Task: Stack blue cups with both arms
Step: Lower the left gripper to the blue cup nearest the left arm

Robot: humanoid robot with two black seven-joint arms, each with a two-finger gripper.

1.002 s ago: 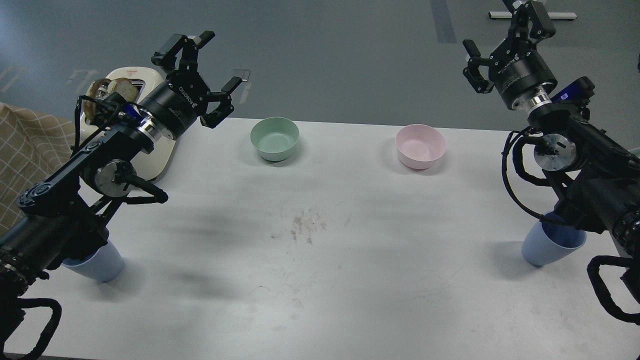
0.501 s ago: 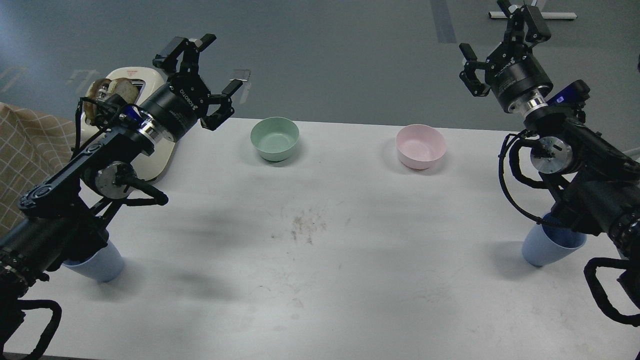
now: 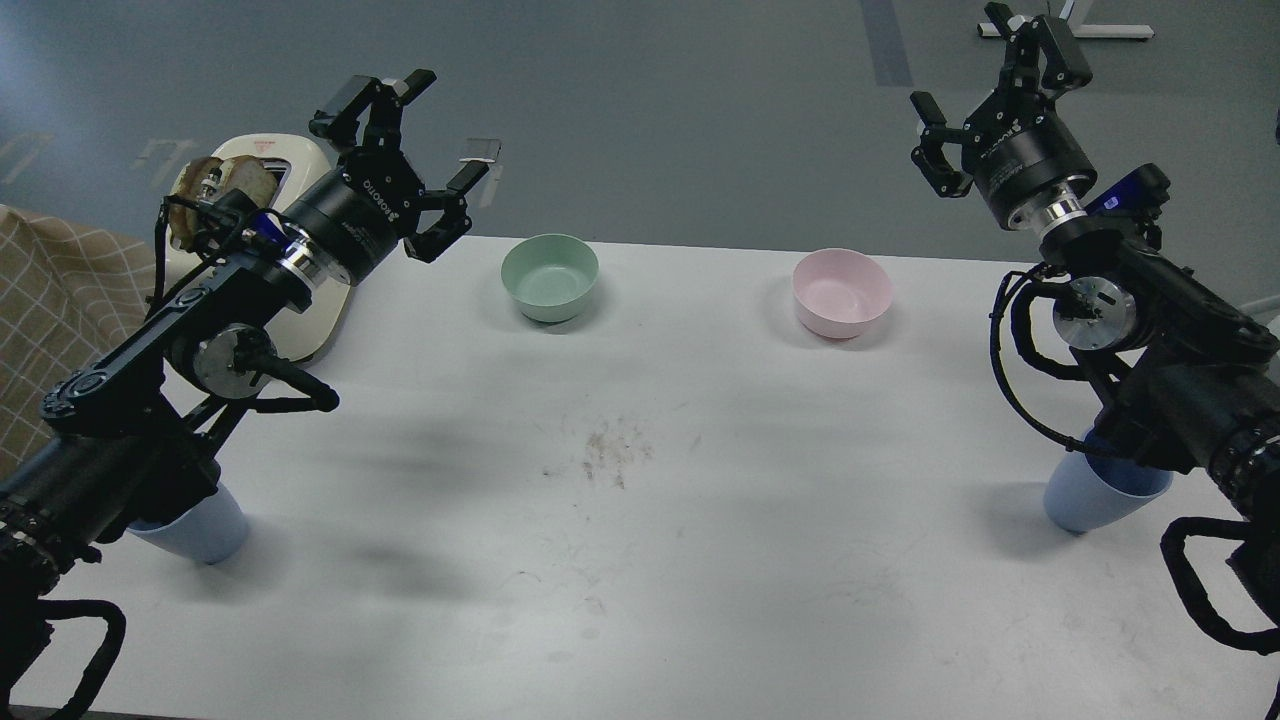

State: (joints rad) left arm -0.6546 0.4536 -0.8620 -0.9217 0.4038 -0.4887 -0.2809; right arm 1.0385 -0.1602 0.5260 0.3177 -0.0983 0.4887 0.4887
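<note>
Dipping slightly closer to the white table [image 3: 640,520], the open, empty right gripper [image 3: 985,100] and left gripper [image 3: 415,140] leave both matte light-blue plastic cups [image 3: 1085,495] [image 3: 200,530] untouched; stacking hasn't begun.

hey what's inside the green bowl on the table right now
Nothing shows inside the shallow pale-green plastic bowl: its visible inner surface is bare. Only the strip just behind its near rim is hidden from the head view.

Matte plastic blue cups [image 3: 205,528] sitting on smooth, scuffed white table [image 3: 640,600]; checked cloth [image 3: 45,320] lying at nine o'clock; arms' silver wrist rings [image 3: 1045,212] showing metallic gloss.
</note>
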